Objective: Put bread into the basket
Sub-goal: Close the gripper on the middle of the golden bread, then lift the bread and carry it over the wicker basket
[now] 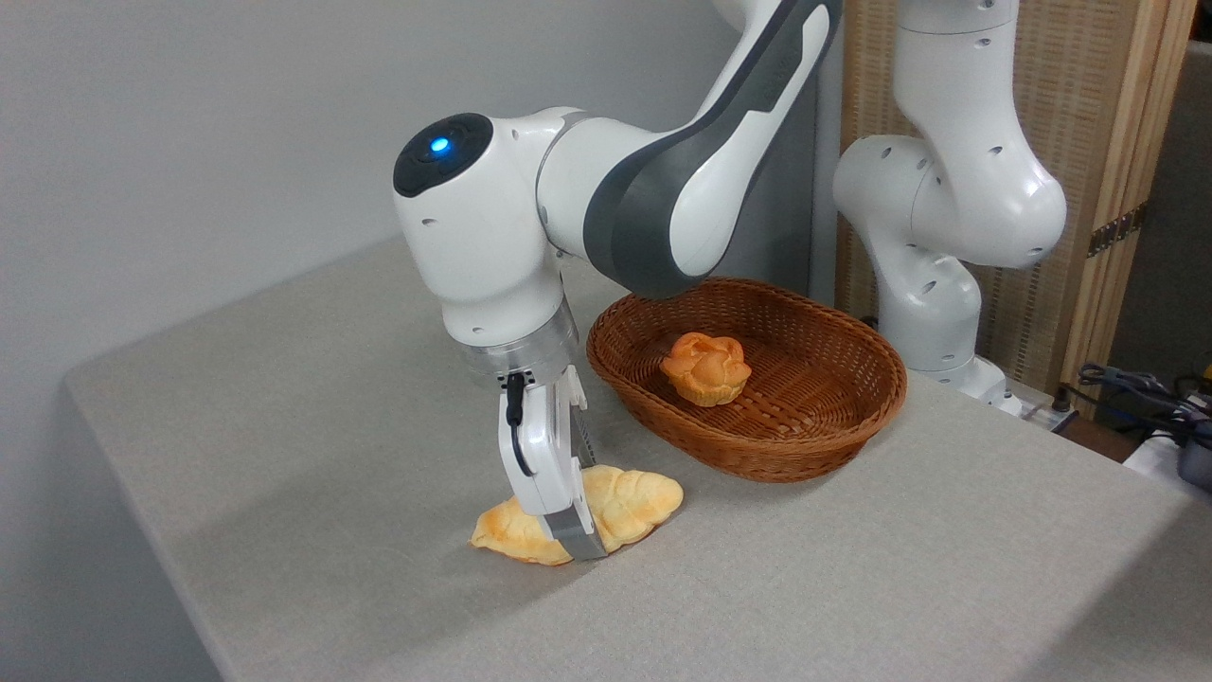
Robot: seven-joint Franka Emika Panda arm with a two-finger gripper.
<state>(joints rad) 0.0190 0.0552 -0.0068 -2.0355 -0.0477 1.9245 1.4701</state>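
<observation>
The bread (636, 498), a pale golden croissant with toasted patches, lies flat on the grey tabletop in front of the basket. My gripper (581, 502) has come straight down over its middle. One finger stands at the croissant's near edge and the other behind its far edge, spread wide, so the jaws look open astride it. The croissant rests on the table. The basket (757, 464), an oval brown wicker one with low sides, stands just behind and to the right of the croissant.
A small round orange bun (705, 367) sits inside the basket. The arm's white base (933, 313) rises at the table's back right, with cables (1136, 388) beyond it. The table edge runs along the left and back.
</observation>
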